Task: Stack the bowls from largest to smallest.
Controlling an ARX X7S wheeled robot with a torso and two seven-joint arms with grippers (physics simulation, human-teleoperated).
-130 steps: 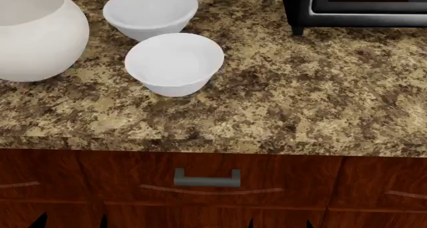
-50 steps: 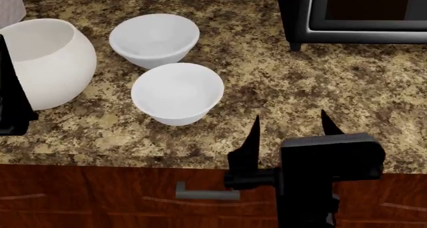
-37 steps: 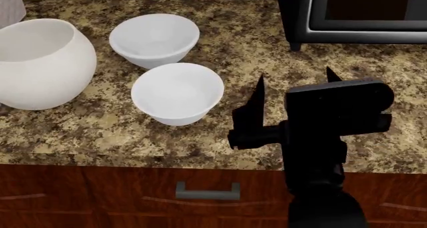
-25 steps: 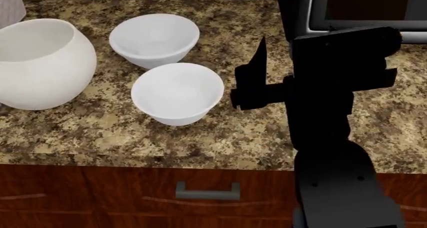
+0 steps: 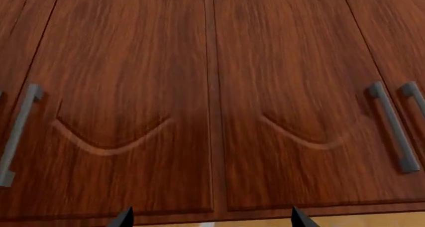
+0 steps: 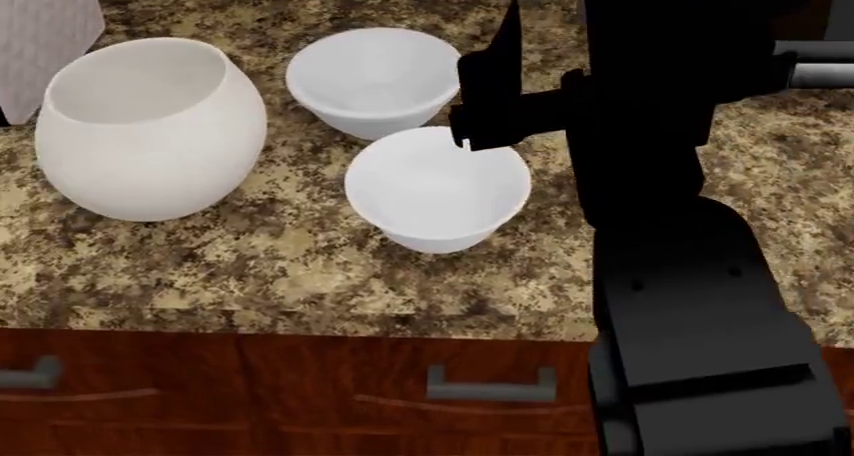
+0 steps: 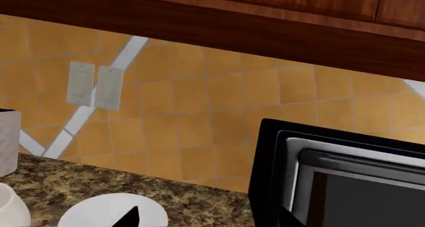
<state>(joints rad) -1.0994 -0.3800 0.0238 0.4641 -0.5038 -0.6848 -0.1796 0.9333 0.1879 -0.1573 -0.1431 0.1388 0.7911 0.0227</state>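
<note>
Three bowls stand on the speckled granite surface (image 6: 240,266). The large globe-shaped bowl (image 6: 150,126) sits upright toward the left, its rim turned inward. A flared white bowl (image 6: 375,81) stands farther back and to the right of it; a second flared white bowl (image 6: 438,189) stands nearer the front edge, just beside the first. None is nested in another.

The right end effector (image 6: 534,36) hangs above the surface by the two flared bowls, its dark left finger over the gap between them. Its fingers stand apart and grip nothing; the far finger is largely hidden by the arm housing, so the width of opening is uncertain.

The left end effector (image 5: 209,218) shows only two fingertips in its wrist view, spread apart, facing wooden cabinet doors (image 5: 212,102).

A quilted grey-white box (image 6: 47,36) stands at the rear left. A dark oven (image 7: 339,177) stands by the tiled backsplash (image 7: 192,117).
</note>
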